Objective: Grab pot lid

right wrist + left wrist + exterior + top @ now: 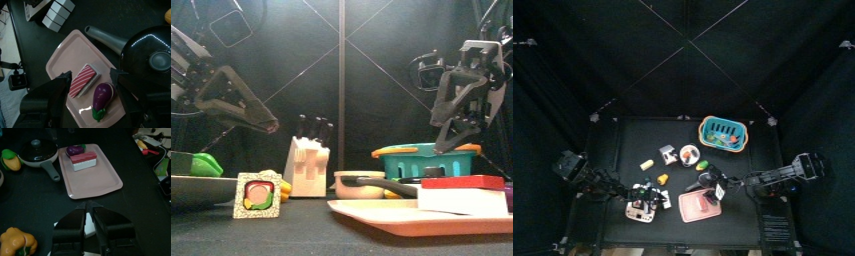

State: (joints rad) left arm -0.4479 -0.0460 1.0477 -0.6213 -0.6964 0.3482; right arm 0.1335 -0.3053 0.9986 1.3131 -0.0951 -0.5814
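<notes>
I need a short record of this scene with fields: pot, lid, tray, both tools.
pot: cream pot, handle toward the tray
lid: lid on the pot, knob up
tray: pink tray with cake slice and eggplant
right tool: right tool open, above the tray, beside the pot
left tool: left tool, holds nothing visible
</notes>
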